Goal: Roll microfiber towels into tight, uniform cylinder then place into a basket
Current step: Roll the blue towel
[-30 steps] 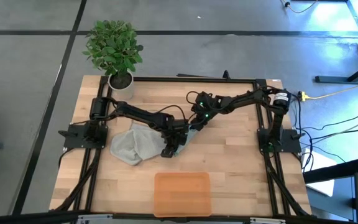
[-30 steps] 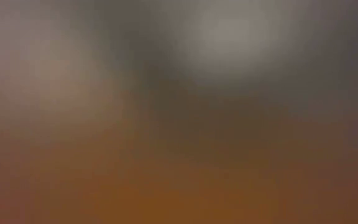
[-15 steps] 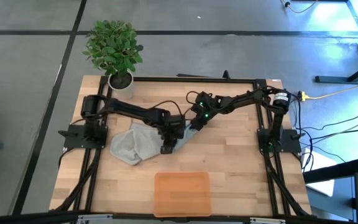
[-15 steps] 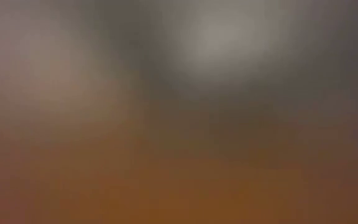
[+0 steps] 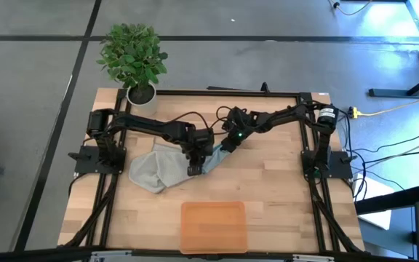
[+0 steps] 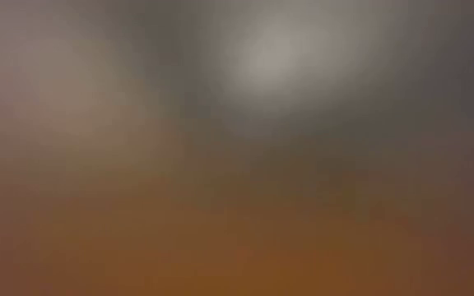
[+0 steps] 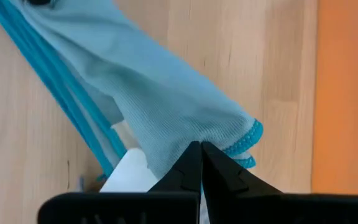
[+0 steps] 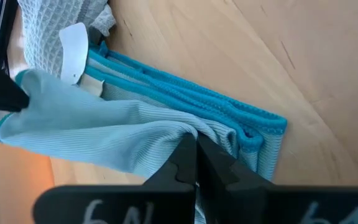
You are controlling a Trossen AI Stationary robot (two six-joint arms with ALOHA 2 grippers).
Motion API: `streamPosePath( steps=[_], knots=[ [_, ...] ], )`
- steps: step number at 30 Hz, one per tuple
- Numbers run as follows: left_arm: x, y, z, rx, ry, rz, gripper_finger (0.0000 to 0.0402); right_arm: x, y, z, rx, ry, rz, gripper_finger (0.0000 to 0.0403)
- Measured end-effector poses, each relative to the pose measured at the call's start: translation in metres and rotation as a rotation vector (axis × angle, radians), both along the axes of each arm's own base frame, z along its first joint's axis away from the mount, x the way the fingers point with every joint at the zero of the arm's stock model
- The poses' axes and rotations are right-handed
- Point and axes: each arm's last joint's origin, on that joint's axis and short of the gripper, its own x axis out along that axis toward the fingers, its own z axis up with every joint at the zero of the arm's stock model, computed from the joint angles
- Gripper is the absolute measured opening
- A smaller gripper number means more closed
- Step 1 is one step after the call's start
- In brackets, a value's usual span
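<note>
While the blue towel [image 7: 166,106] is lying mid-table beside the grey towel [image 5: 155,169], far of the basket [image 5: 213,227], I am pinching its hemmed ends with my left gripper [image 7: 201,152] and right gripper [image 8: 194,146]; it is looking soft, light, floppy.

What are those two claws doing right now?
Left gripper: shut on the blue towel.
Right gripper: shut on the blue towel too.
</note>
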Motion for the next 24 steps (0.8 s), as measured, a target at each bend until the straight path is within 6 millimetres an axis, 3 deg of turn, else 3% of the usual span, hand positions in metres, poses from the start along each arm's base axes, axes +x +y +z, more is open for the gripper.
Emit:
streamPosePath(
  steps=[14,24],
  knots=[
    [-0.0020,-0.0047,-0.0035,0.079,0.045,0.010,0.0002,-0.0003,-0.0003,0.0000,-0.012,0.007,-0.007,0.0004],
    [-0.0023,0.0014,-0.0035,0.029,0.078,0.158,0.0071,-0.0003,-0.0005,0.0002,-0.014,0.009,-0.010,0.0004]
  ],
)
